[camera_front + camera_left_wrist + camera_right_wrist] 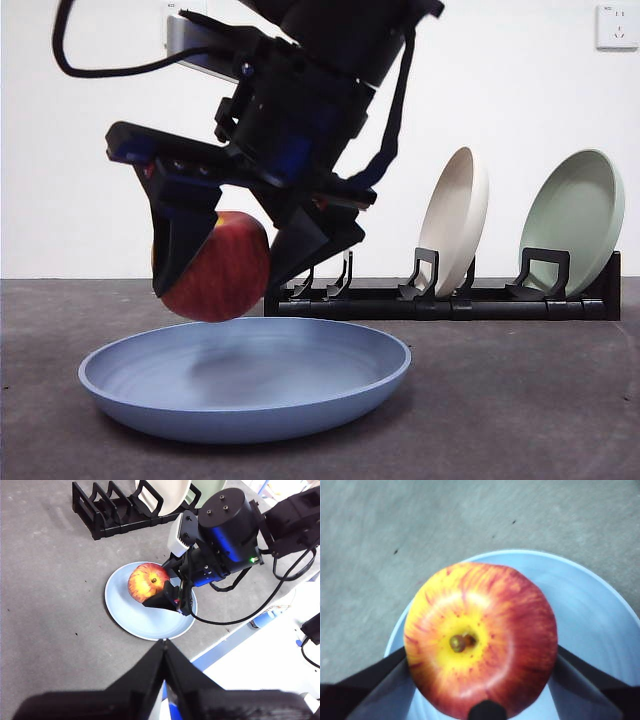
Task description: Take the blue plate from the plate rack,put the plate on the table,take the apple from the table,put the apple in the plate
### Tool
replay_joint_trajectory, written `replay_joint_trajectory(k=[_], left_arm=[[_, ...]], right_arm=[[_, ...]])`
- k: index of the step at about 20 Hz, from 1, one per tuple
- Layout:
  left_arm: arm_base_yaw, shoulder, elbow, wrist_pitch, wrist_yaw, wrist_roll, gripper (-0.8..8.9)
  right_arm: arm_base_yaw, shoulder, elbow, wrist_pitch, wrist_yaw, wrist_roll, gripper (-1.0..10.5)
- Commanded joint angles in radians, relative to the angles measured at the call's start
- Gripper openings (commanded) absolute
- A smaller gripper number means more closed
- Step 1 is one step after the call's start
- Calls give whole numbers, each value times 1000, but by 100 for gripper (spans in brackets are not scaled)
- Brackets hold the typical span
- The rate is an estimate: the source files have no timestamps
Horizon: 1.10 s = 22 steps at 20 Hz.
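The right end effector (225,265) is clamped on the apple (222,268), holding it just above the blue plate (245,385), which lies flat on the counter (520,400). The front view shows a thin gap between fruit and dish. The right wrist view shows the apple's (480,640) stem pit and yellow crown, a black jaw at either flank and the plate (600,620) beneath. The left wrist view shows the left end effector (164,647) well apart, its jaws together. Behind, the plate rack (450,300) carries a beige plate (455,215) and a pale green plate (575,220), its other slots bare.
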Motion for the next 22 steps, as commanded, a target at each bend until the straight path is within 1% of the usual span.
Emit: replay_joint_trajectory(k=[1,5,7,8,9,11,12,13,17,19,22], left_arm=[[0,-4,2,3,-3,11,-6],[0,-4,2,3,-4,11,-6],[0,-4,2,3,-4,11,-6],[0,-4,2,3,-4,11,-6],[0,-4,2,3,-4,11,-6],[0,-4,2,3,-4,11,-6],[0,-4,2,3,-4,11,-6],[0,-4,2,3,-4,11,-6],[-1,-4,2,3,-4,11,-6],[-1,-4,2,3,-3,11,-5],[0,-4,2,3,-4,12,-5]], right_arm=[[-8,-3,-31,17,10,23,6],[-41,-3,-89,52,11,48,10],[-53,-3,-98,48,9,48,16],[-53,-3,-99,46,10,43,84],[-53,-3,-100,44,8,43,199],[-53,-3,-100,42,0,43,485],[-53,-3,-100,42,-8,44,610],[-53,-3,-100,42,-10,44,674],[-53,-5,-98,39,-9,46,670],[-52,-14,-84,29,-27,48,669],[-35,-58,-30,-61,-34,43,662]])
